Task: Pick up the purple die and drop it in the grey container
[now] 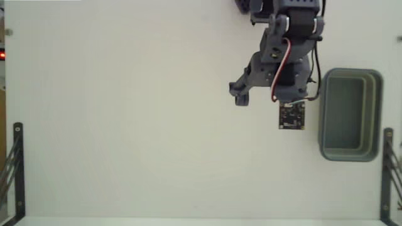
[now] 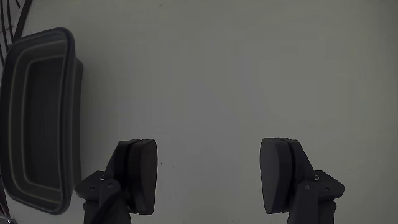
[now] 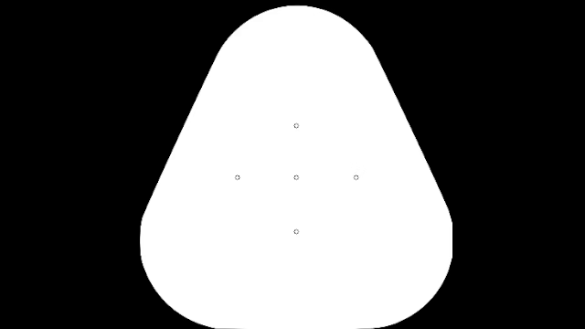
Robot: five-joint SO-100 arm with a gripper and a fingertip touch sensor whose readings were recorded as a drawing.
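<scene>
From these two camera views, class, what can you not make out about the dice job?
- Purple die: in neither view; possibly under the arm in the fixed view.
- Grey container: left side cut off by the wrist view's edge.
- Gripper: open and empty in the wrist view; one fingertip hidden by the arm in the fixed view.

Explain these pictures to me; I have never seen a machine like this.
This is a small robot arm on a white table. One picture comes from a fixed camera looking straight down. The other comes from a camera riding on the arm, looking past its gripper, the two-fingered part that grabs things. Its dark fingers stand wide apart with only bare table between them, so it holds nothing. Beside the arm sits a grey container; from above it looks empty. A small dark circuit board shows at the arm's end. No purple die appears in either picture.
</scene>
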